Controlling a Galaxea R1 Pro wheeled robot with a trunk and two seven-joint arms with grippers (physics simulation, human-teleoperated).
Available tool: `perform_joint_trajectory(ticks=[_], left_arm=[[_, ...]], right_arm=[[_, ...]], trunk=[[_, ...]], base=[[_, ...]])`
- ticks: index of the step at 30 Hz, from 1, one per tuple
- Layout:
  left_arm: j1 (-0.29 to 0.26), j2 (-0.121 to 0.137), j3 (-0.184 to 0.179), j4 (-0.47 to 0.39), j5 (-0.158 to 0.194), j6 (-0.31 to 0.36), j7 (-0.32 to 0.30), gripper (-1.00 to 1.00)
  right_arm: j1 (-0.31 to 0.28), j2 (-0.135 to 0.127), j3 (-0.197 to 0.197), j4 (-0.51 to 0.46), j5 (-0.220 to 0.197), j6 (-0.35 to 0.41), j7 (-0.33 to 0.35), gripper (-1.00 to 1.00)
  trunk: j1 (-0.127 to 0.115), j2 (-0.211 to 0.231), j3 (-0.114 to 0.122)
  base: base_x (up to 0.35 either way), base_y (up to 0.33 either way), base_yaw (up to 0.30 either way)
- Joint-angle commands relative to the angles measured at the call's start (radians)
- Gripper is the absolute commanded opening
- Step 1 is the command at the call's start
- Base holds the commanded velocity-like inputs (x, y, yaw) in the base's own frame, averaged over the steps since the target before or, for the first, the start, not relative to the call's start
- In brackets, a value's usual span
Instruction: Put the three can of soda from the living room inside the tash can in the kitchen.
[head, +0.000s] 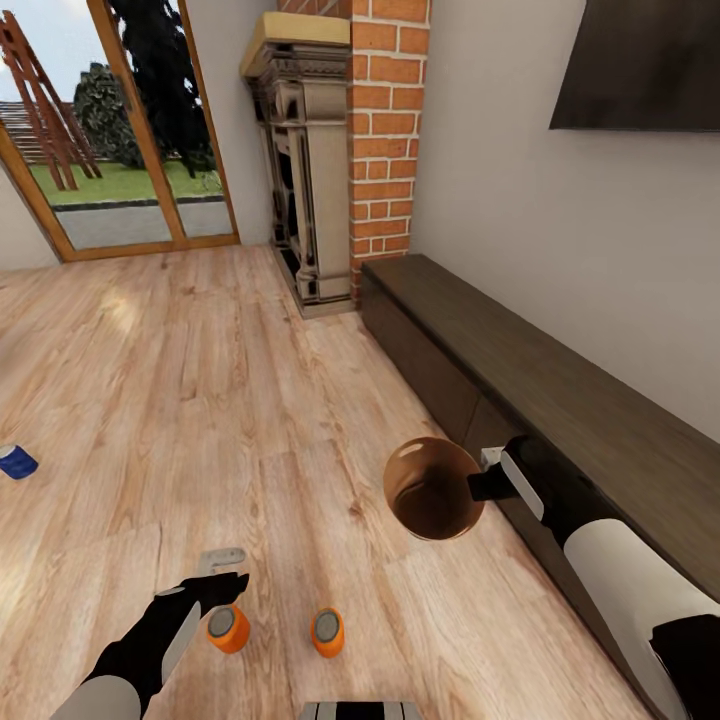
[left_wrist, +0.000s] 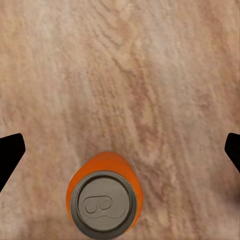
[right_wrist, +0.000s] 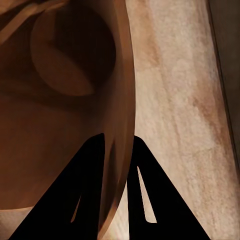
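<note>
Two orange soda cans stand upright on the wood floor, one (head: 229, 628) directly under my left gripper (head: 224, 582) and the other (head: 327, 632) just to its right. In the left wrist view that first can (left_wrist: 104, 197) sits below the open gripper (left_wrist: 120, 150), whose dark fingertips (left_wrist: 11, 152) stand far apart and touch nothing. The blue can (head: 17, 461) stands on the floor at far left. My right gripper (head: 487, 485) is shut on the rim of the trash can (head: 432, 488), held tilted above the floor. Its fingers (right_wrist: 95, 190) pinch the copper wall (right_wrist: 65, 100).
A long dark low cabinet (head: 560, 400) runs along the right wall, close beside my right arm. A brick fireplace (head: 330, 170) stands at the back, a wall TV (head: 640, 60) above the cabinet, and glass doors (head: 120, 120) at back left. Open wood floor spreads between.
</note>
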Motion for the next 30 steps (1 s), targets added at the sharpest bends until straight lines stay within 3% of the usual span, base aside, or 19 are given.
perform_joint_trajectory(ticks=[1,7,16,25,30], left_arm=[[0.000,0.000,0.000,0.000,0.000,0.000,0.000,1.00],[0.000,0.000,0.000,0.000,0.004,0.001,-0.003,1.00],[0.000,0.001,0.000,0.001,0.004,0.002,-0.004,1.00],[0.000,0.000,0.000,0.002,0.003,0.001,-0.004,1.00],[0.000,0.001,0.000,0.002,0.003,0.001,-0.004,1.00]], right_arm=[[0.000,0.001,0.000,-0.001,-0.018,0.000,0.004,-1.00],[0.000,0.018,0.031,-0.001,-0.016,0.000,0.004,-1.00],[0.000,0.021,0.040,-0.002,-0.014,0.000,0.004,-1.00],[-0.004,0.022,0.037,-0.015,-0.014,0.000,0.006,-1.00],[-0.038,0.021,0.035,-0.016,-0.016,0.000,-0.009,-1.00]], trunk=[[0.000,0.000,-0.004],[0.003,-0.002,-0.027],[0.007,-0.004,-0.062],[0.007,-0.004,-0.062],[0.007,-0.004,-0.062]], base=[[0.004,0.000,0.000],[0.001,0.000,0.000],[0.000,0.000,0.000],[0.000,0.000,0.000],[0.000,0.000,0.000]])
